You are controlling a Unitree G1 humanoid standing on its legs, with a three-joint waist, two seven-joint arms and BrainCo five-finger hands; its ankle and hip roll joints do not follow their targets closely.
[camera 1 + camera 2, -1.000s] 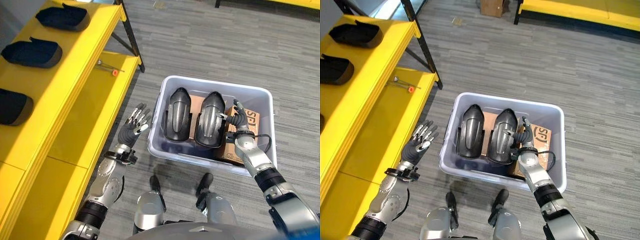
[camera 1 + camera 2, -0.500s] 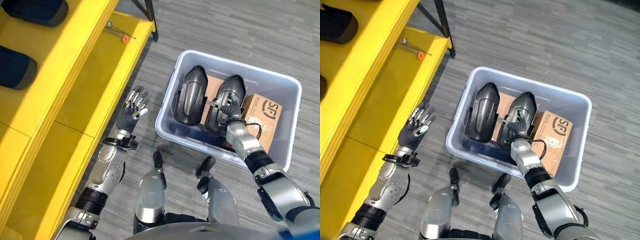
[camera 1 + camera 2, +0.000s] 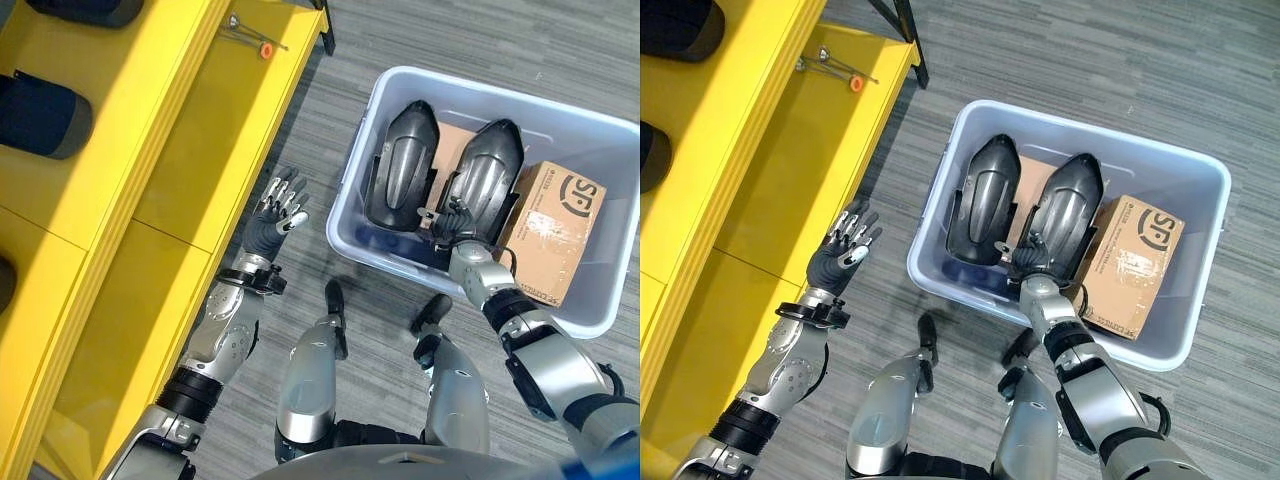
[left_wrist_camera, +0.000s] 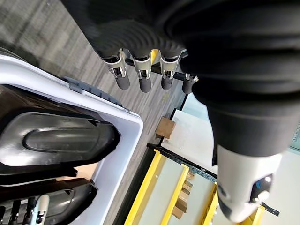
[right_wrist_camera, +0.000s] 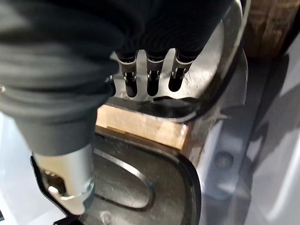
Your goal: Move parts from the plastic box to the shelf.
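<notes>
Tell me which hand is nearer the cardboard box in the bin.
Right. The right hand is inside the plastic bin, on the dark part that lies against the cardboard box. The left hand hovers open outside the bin, over the floor beside the yellow shelf.

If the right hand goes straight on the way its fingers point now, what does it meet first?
Most likely the right black part in the plastic box. The right hand is at that part's near end, fingers pointing along it; contact is hard to judge.
</notes>
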